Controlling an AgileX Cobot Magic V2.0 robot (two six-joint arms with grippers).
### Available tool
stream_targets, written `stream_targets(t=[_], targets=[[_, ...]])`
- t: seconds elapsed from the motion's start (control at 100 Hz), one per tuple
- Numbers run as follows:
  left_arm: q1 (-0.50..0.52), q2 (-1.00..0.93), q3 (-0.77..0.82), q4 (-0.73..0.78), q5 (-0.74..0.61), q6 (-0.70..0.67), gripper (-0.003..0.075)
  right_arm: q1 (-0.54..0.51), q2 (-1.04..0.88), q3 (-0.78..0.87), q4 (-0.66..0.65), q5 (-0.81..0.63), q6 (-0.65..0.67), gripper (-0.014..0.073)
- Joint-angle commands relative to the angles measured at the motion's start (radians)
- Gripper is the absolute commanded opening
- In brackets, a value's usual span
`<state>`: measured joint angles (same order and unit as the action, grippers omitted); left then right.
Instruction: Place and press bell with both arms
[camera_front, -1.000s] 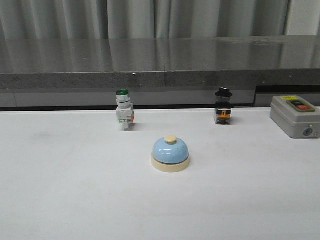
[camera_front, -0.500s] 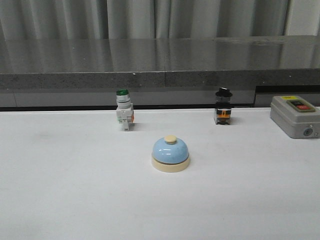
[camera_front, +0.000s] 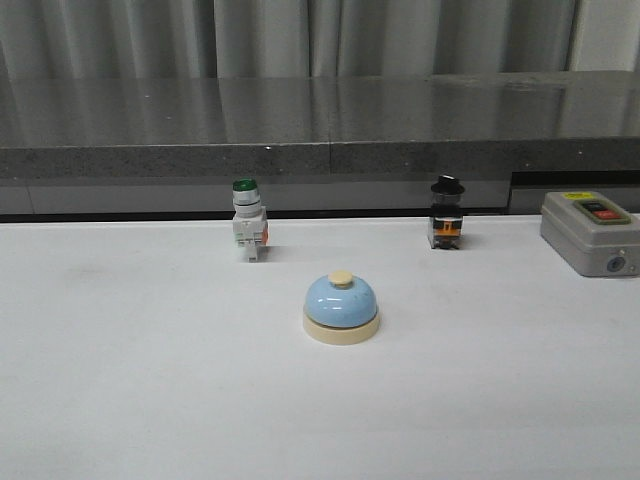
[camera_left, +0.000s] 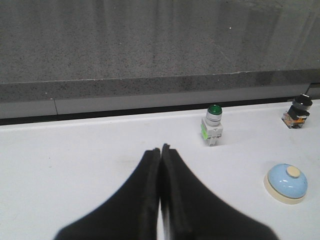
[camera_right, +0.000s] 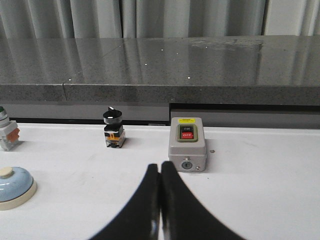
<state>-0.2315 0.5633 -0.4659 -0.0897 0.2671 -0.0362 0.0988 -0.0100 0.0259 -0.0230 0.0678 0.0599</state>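
Observation:
The bell (camera_front: 341, 307), with a light-blue dome, cream base and cream knob, stands upright in the middle of the white table. It also shows in the left wrist view (camera_left: 286, 182) and at the edge of the right wrist view (camera_right: 13, 186). Neither arm shows in the front view. My left gripper (camera_left: 160, 149) is shut and empty over the table, apart from the bell. My right gripper (camera_right: 160, 166) is shut and empty, in front of the grey switch box (camera_right: 187, 143).
A green-capped white push-button switch (camera_front: 248, 220) stands behind the bell to the left. A black-capped switch (camera_front: 446, 213) stands behind it to the right. The grey switch box (camera_front: 590, 232) sits at the far right. A dark stone ledge (camera_front: 320, 150) runs along the table's back.

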Motion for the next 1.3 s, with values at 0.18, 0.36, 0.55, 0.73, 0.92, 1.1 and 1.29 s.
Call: stream_targets(t=[0.18,0.36,0.55,0.73,0.92,1.1,1.29], targets=[[0.003,0.004,-0.028,-0.003,-0.101,-0.007,-0.002,-0.007,-0.019,-0.014,0.006,-0.079,-0.002,-0.006],[0.003,-0.013,-0.013,0.047,-0.114,-0.007,-0.002,-0.007,-0.019,-0.014,0.006,-0.079,-0.002,-0.006],[0.003,-0.119,0.093,0.09,-0.194,-0.007,-0.002,-0.007,-0.019,-0.014,0.006,-0.079,-0.002,-0.006],[0.045,-0.261,0.224,0.09,-0.204,-0.007,-0.002,-0.007,-0.019,-0.014,0.006,-0.079,-0.002,-0.006],[0.133,-0.414,0.334,0.09,-0.204,-0.007,-0.002,-0.007,-0.019,-0.014,0.006,-0.079,-0.002,-0.006],[0.144,-0.546,0.41,0.09,-0.204,-0.007,-0.002,-0.007,-0.019,-0.014,0.006,-0.079,-0.002,-0.006],[0.144,-0.6,0.467,0.09,-0.211,-0.007,-0.002,-0.007,-0.019,-0.014,0.006,-0.079,-0.002,-0.006]])
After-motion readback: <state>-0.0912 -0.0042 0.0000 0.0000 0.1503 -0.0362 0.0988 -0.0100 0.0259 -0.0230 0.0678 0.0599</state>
